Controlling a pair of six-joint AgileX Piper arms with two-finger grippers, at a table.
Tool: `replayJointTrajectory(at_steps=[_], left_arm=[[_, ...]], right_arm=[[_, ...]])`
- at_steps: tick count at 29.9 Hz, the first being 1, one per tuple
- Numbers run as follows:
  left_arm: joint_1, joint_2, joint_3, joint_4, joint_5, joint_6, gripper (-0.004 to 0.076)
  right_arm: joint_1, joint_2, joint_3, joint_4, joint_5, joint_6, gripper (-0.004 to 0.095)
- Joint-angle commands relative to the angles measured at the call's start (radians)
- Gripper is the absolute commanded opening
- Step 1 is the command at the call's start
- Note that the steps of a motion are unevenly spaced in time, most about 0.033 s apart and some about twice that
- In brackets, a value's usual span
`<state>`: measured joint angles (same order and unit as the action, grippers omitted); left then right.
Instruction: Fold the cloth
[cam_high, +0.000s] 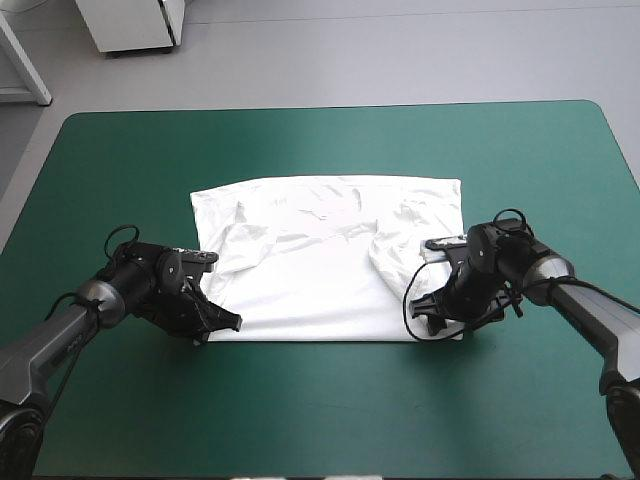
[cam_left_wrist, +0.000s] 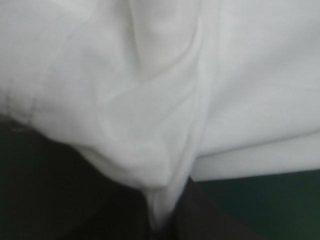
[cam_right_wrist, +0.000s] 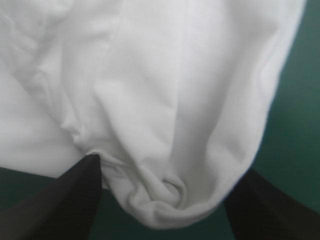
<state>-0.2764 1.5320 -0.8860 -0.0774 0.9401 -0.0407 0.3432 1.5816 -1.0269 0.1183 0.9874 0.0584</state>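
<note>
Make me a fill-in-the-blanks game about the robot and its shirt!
1. The ____ T-shirt lies partly folded.
2. The cover under it is teal-____.
3. The left gripper pinches the T-shirt, but the right gripper has its fingers ____, not shut.
Missing words: white, green, open.

No lettering, label, brand, number or sign can be read on the T-shirt (cam_high: 330, 270) or the teal-green cover (cam_high: 330, 410).

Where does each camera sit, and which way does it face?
High view: above and behind, looking forward and down on the T-shirt; both arms, left gripper, right gripper.
Left wrist view: above that wrist, along its fingers, shut on the T-shirt.
Right wrist view: likewise, fingers open, a fold between.
Shared: all three show the T-shirt.
</note>
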Motion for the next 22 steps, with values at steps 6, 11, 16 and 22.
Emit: replayJointTrajectory(at_steps=[6,11,16,22], left_arm=[[-0.003,0.028,0.030,0.024,-0.058,0.001,-0.0006],[-0.003,0.026,-0.007,0.077,-0.010,-0.011,-0.0009],[-0.003,-0.005,-0.097,0.077,0.035,-0.018,-0.0009],[-0.003,-0.051,-0.288,0.106,0.086,-0.011,-0.0009]], right_arm=[[-0.007,-0.049,0.056,0.045,-0.037,-0.043,0.0177],[-0.007,-0.109,0.056,-0.004,-0.040,-0.027,-0.0015],[-0.007,-0.181,0.056,-0.011,-0.020,-0.013,-0.0015],[-0.007,-0.215,-0.036,-0.011,-0.035,-0.011,-0.0015]])
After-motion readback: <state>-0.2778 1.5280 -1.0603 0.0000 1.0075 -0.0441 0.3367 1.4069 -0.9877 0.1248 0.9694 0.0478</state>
